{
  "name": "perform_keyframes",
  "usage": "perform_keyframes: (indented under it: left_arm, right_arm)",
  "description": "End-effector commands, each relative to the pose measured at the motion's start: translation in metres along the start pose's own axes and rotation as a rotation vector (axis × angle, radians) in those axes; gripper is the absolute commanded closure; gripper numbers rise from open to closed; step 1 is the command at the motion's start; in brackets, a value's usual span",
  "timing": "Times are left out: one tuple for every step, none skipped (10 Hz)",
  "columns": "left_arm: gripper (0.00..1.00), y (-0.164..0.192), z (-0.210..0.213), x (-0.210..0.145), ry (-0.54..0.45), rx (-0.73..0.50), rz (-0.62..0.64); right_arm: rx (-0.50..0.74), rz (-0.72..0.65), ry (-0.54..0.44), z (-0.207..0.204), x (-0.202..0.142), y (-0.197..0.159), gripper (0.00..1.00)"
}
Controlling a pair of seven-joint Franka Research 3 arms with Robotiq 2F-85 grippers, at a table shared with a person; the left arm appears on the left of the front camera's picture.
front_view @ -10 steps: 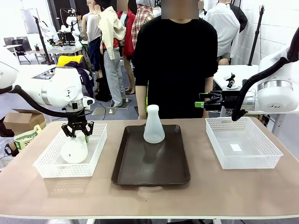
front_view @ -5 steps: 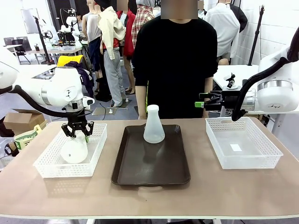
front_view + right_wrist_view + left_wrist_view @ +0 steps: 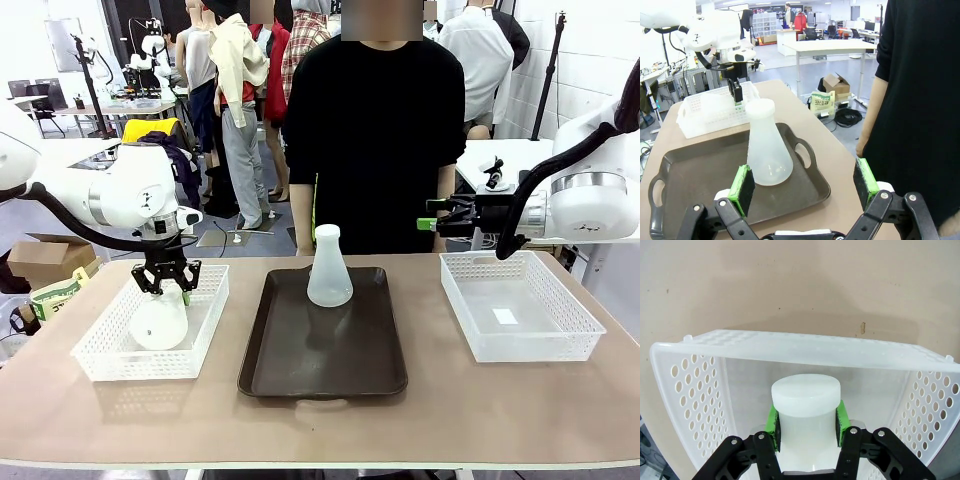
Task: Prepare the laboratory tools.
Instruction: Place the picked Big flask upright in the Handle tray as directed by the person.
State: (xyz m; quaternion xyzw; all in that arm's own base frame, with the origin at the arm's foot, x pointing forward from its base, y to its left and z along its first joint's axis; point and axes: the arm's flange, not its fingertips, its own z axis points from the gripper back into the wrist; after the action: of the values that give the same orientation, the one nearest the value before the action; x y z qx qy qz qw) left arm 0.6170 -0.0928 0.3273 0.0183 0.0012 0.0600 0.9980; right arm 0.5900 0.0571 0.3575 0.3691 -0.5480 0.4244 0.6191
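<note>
Your left gripper (image 3: 166,290) is clamped on the neck of a frosted white flask (image 3: 160,322) inside the left basket (image 3: 105,362). The second flask (image 3: 329,268) stands upright on the tray (image 3: 325,375) beside that basket; your right gripper (image 3: 805,187) is spread wide, holding nothing.

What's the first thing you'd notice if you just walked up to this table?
Probably the frosted flask standing upright on the dark tray in the middle of the table. Then the left gripper pinching the neck of a second flask inside the white basket on the left.
</note>
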Motion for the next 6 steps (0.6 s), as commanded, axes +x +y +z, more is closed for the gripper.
perform_keyframes:
  left_arm:
    - [1.00,-0.0001,0.0007,0.0009,-0.011,0.003,-0.004]
    - [1.00,-0.0001,0.0007,0.0009,-0.011,0.003,-0.004]
    - [1.00,-0.0001,0.0007,0.0009,-0.011,0.003,-0.004]
    - [1.00,-0.0001,0.0007,0.0009,-0.011,0.003,-0.004]
    - [1.00,-0.0001,0.0007,0.0009,-0.011,0.003,-0.004]
    - [1.00,-0.0001,0.0007,0.0009,-0.011,0.003,-0.004]
  right_arm:
    - [-0.004,-0.003,0.005,-0.0011,0.0003,0.0011,0.00]
    - [-0.004,-0.003,0.005,-0.0011,0.0003,0.0011,0.00]
    - [-0.004,-0.003,0.005,-0.0011,0.0003,0.0011,0.00]
    - [-0.004,-0.003,0.005,-0.0011,0.0003,0.0011,0.00]
    - [-0.004,-0.003,0.005,-0.0011,0.0003,0.0011,0.00]
    - [-0.004,-0.003,0.005,-0.0011,0.0003,0.0011,0.00]
